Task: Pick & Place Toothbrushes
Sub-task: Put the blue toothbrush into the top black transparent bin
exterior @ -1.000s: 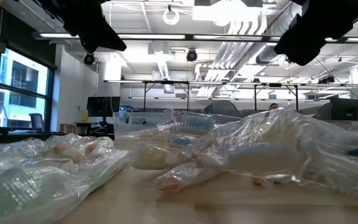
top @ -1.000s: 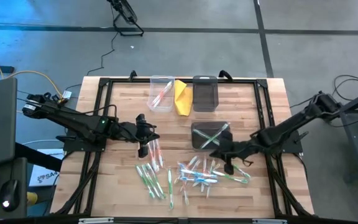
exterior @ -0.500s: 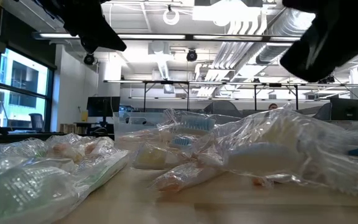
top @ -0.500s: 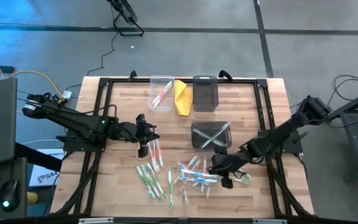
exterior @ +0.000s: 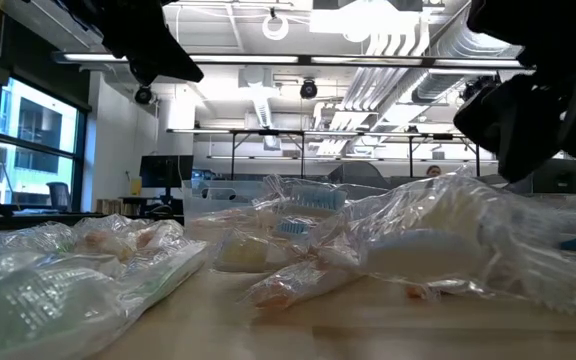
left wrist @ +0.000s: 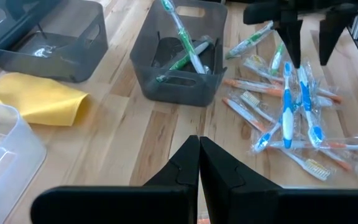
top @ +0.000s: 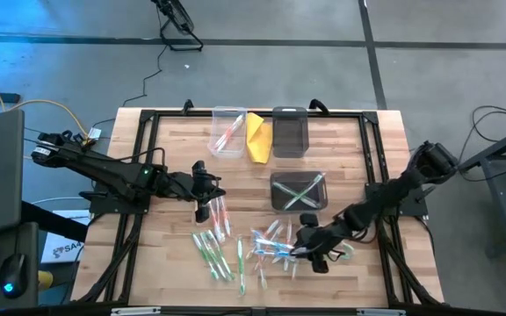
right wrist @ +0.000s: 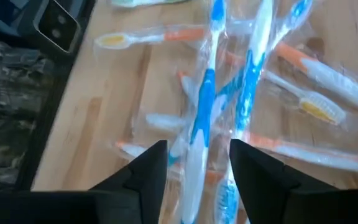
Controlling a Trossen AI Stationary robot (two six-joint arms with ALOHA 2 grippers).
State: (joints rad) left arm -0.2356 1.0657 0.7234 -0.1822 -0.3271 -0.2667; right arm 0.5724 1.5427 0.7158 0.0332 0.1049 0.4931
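Wrapped toothbrushes lie in a loose pile (top: 275, 246) near the table's front middle, with green ones (top: 213, 254) to its left. My right gripper (right wrist: 199, 165) is low over the pile, open, its fingers on either side of a blue toothbrush (right wrist: 202, 118); I cannot see it touching. The left wrist view shows the same gripper (left wrist: 308, 56) above the blue brushes (left wrist: 288, 106). My left gripper (left wrist: 199, 163) hangs shut with nothing between its fingers, above the table left of centre (top: 202, 197).
A dark bin (top: 299, 191) holding green toothbrushes stands just beyond the pile. At the far edge are a clear bin (top: 227, 132) with orange brushes, a yellow cloth (top: 258, 136) and a second dark bin (top: 290, 132). A black frame (top: 372, 175) borders the table.
My right gripper has gone down and toward the table's near edge, from beside the dark bin to just over the toothbrush pile, tipping further downward. The left arm and the toothbrushes have kept still.
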